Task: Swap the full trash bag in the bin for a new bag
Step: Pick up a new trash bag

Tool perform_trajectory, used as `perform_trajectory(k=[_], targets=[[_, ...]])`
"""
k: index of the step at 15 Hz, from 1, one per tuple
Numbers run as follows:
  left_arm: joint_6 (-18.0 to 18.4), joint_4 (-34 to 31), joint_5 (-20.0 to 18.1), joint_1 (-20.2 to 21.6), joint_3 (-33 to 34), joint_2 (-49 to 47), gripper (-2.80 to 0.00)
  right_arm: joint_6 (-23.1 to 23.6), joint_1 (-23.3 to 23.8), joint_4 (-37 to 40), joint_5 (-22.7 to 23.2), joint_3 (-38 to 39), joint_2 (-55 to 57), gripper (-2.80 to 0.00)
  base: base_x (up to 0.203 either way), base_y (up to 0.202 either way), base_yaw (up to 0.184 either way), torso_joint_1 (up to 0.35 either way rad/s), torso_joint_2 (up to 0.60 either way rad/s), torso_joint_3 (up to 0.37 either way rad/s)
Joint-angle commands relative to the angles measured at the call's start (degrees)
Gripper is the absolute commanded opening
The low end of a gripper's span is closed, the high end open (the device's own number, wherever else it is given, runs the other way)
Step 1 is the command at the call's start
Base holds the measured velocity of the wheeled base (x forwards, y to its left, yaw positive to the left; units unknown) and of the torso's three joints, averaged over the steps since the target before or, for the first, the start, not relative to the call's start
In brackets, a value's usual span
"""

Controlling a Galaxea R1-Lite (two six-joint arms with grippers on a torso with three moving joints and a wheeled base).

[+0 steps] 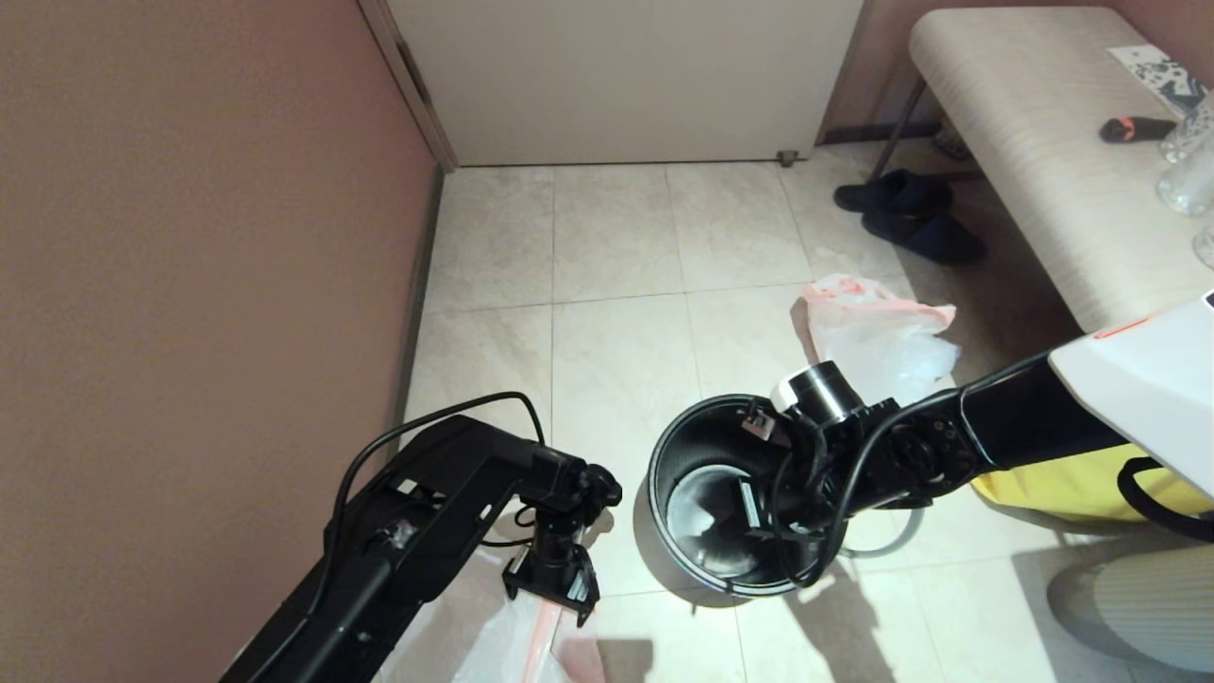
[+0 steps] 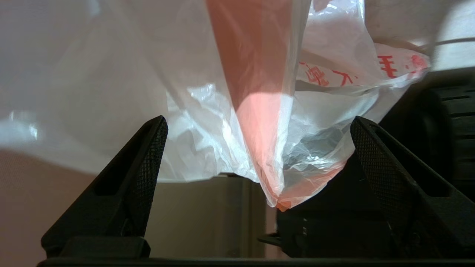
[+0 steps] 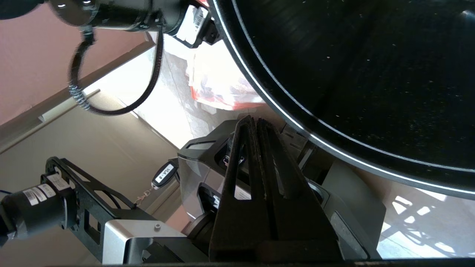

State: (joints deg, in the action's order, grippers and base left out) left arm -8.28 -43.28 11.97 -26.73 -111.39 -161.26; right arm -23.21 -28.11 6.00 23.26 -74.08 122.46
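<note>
1. While my head camera looks down at the pale tiled floor, I count one small round black waste bin, standing open-mouthed near the middle of the tiles with nothing lining it.
2. Two thin plastic bags show: one limp translucent white bag with a pink-red band lies on the floor at the near edge, just beside the bin on my left; a second crumpled white bag with red print lies beyond the bin.
3. One pair of dark slippers sits by the bench, and one yellow bag lies under my right arm.
4. My left gripper points down at the floor over the limp bag, the arm bent at the elbow. In my left wrist view my fingers stand spread wide, with the bag's pink-red band between them but not pinched.
5. My right gripper reaches across the bin's mouth from my right. Its jaws are pressed together on nothing, tips just beside the bin's rim.
</note>
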Motion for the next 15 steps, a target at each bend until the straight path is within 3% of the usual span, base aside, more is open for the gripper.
perform_trajectory(k=[1, 2, 7, 8, 15], targets=[[2.62, 0.67, 0.07, 0.26, -0.05, -1.25, 0.00, -0.03, -0.10, -0.02, 0.21, -0.01, 0.55, -2.80, 0.000, 0.000, 0.000, 0.000, 0.00, 0.000], [5.06, 1.97, 0.14, 0.32, -0.05, -1.33, 0.00, 0.01, -0.10, -0.02, 0.18, -0.01, 0.76, -2.80, 0.000, 0.000, 0.000, 0.000, 0.00, 0.000], [7.27, 2.06, 1.65, 1.61, -0.05, -3.85, 0.00, 1.01, 0.66, -0.02, 0.30, -0.09, 1.43, -2.80, 0.000, 0.000, 0.000, 0.000, 0.00, 0.000], [7.31, 2.14, 1.65, 1.69, -0.05, -3.98, -2.80, 1.15, 0.60, -0.02, 0.28, -0.01, 1.55, -2.80, 0.000, 0.000, 0.000, 0.000, 0.00, 0.000], [6.87, 2.06, 1.65, 2.12, 0.11, -3.89, -2.80, 1.15, 0.68, 0.07, 0.27, -0.01, 1.03, -2.80, 0.000, 0.000, 0.000, 0.000, 0.00, 0.000]])
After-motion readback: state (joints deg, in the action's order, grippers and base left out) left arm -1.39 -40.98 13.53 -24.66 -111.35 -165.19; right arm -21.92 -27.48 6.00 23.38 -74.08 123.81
